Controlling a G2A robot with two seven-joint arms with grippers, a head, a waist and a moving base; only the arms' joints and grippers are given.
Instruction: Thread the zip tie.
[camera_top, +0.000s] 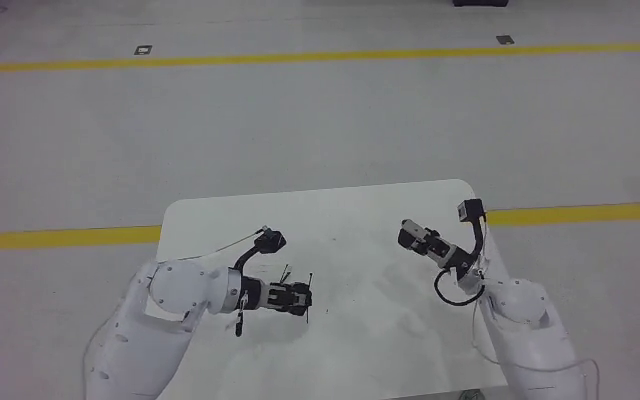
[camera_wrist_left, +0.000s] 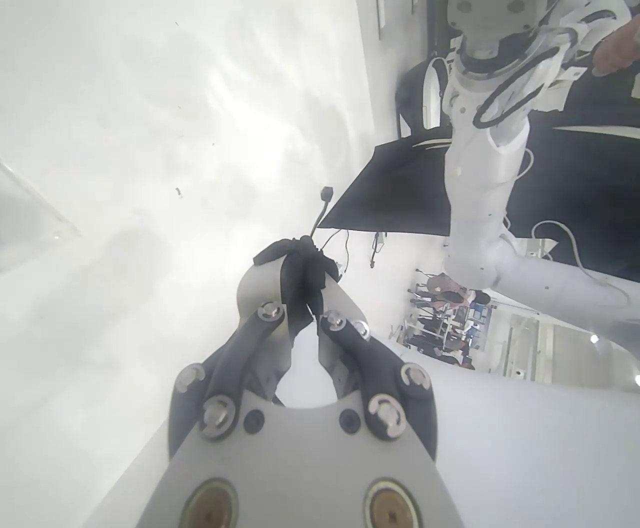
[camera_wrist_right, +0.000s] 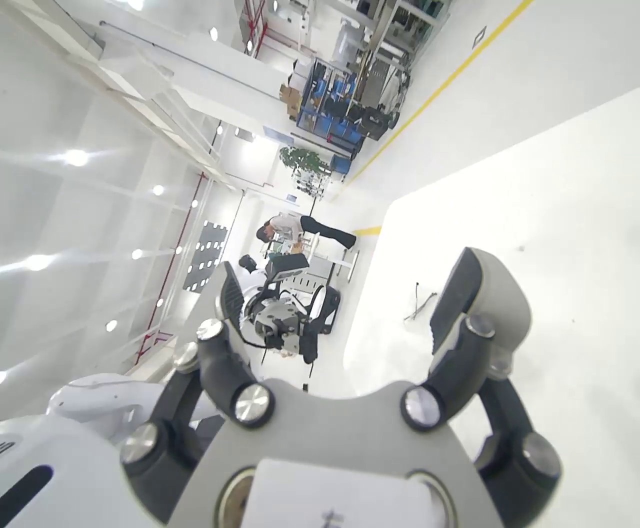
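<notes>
A black zip tie (camera_wrist_left: 327, 193) is clamped between the closed fingers of the left gripper (camera_wrist_left: 300, 261), its head projecting just beyond the fingertips. The right gripper (camera_wrist_right: 345, 285) is held with fingers apart.

Black zip tie (camera_wrist_left: 320, 212) in left claw (camera_wrist_left: 300, 262)

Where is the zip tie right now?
In the left wrist view the zip tie sticks out of the shut left gripper, over the table's left side.
</notes>
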